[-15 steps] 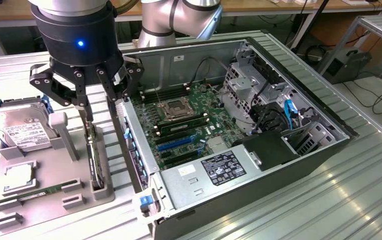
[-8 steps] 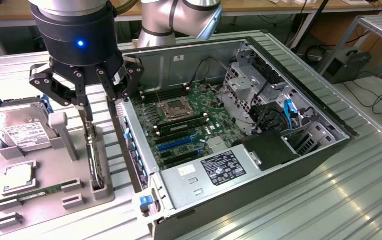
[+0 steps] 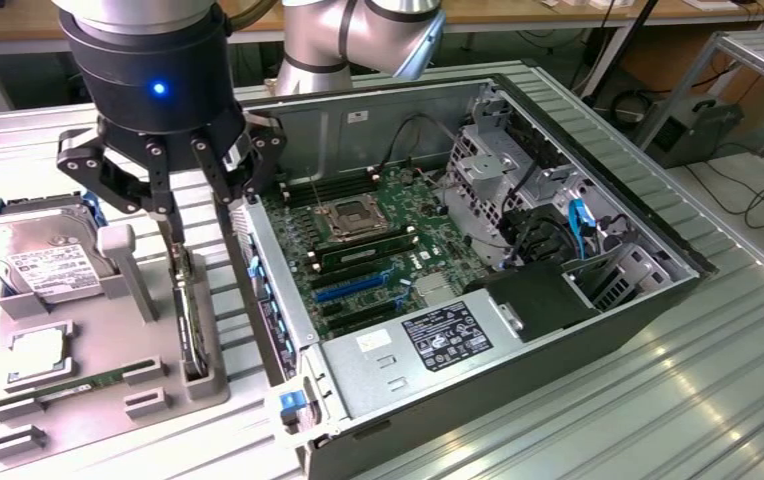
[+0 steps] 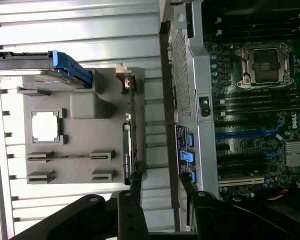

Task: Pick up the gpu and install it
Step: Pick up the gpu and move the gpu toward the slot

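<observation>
The gpu [image 3: 191,325] is a thin dark card standing on edge in a slot at the side of the grey holder tray [image 3: 109,335] closest to the case. In the wrist view the gpu [image 4: 130,132] runs along the tray's edge. My gripper [image 3: 206,262] hangs open just above it and holds nothing. One finger [image 3: 169,235] lines up over the card's far end. The other finger [image 3: 233,240] hangs between the tray and the open computer case [image 3: 489,330]. In the wrist view one fingertip [image 4: 136,181] sits at the card's end, and the gripper [image 4: 160,181] spans the gap to the case wall.
A silver hard drive [image 3: 38,262], a processor chip [image 3: 38,352] and a RAM stick [image 3: 82,385] sit in the same tray. The case lies on its side, showing its motherboard [image 3: 369,250] with blue and black slots [image 3: 349,290]. Ribbed metal table [image 3: 702,400] surrounds both.
</observation>
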`<state>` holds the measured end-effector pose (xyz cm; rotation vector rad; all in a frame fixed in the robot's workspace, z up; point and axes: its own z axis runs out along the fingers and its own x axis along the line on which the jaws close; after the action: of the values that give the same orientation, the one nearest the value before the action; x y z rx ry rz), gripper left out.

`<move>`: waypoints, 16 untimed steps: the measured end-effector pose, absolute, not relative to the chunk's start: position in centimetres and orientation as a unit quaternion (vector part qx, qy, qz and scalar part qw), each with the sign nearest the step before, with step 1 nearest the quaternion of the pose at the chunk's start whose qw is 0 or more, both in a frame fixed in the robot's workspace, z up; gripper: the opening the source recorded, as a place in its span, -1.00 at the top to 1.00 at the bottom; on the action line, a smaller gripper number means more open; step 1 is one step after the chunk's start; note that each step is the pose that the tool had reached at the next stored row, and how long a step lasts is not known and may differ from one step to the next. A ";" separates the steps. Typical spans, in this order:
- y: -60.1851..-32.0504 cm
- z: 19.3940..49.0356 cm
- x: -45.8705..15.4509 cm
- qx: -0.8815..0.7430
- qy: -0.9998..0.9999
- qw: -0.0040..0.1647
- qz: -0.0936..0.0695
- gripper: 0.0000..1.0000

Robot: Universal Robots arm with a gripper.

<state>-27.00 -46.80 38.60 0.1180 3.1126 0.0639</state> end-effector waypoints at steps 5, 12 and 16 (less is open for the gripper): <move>-46.8 38.5 -27.2 0.038 0.999 0.013 0.021 0.15; -46.8 38.4 -27.3 0.038 0.999 0.013 0.021 0.15; -46.8 38.3 -27.4 0.038 0.999 0.013 0.021 0.15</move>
<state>-27.38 -46.80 38.30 0.1180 3.1126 0.0639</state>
